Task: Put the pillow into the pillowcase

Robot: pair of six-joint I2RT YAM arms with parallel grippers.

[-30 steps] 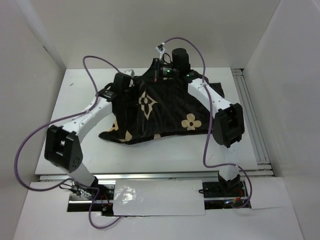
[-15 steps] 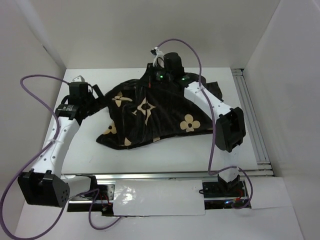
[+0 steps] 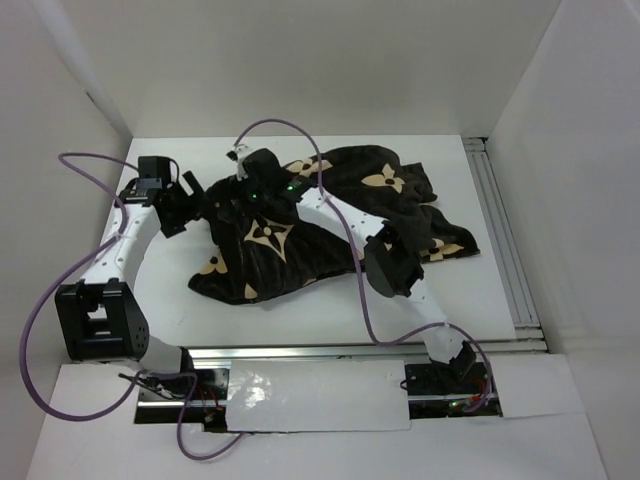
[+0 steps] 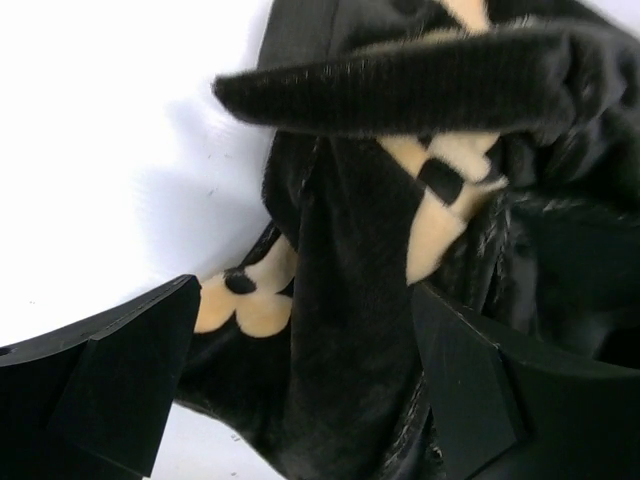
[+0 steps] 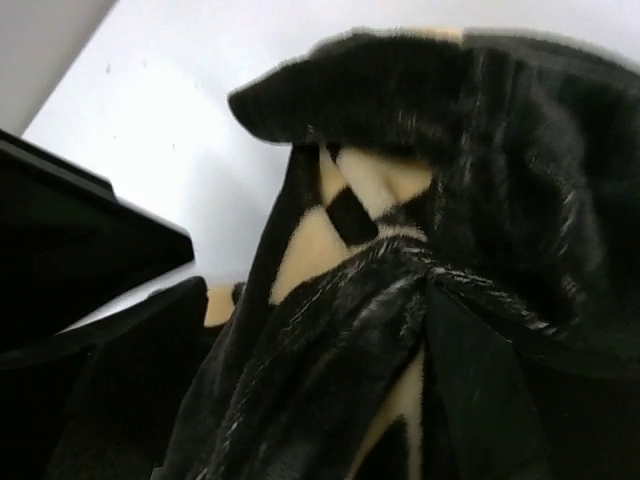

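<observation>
While both arms reach toward the 10 o'clock side of the white table (image 3: pixel 250 320), the pillowcase (image 3: pixel 280 262) lies rumpled across the middle of it. It is a dark plush sack printed with tan flowers and stars, and it stretches from about 9 o'clock over to 3 o'clock.

The left gripper (image 3: pixel 190 207) sits at the fabric's 10 o'clock edge. Its wrist camera shows its two black fingers (image 4: pixel 115 375) spread wide apart. A hanging fold of the pillowcase and one tan flower lie between them, and the fingers are not closed on the cloth.

The right arm crosses over the pillowcase from 5 o'clock. The right gripper (image 3: pixel 228 198) hangs just beside the left one, at the same edge of the fabric. In its wrist view, bunched dark plush fills the space between its fingers. That view is dark and blurred, but this claw is open and not pinching the cloth, merely standing around it.
</observation>
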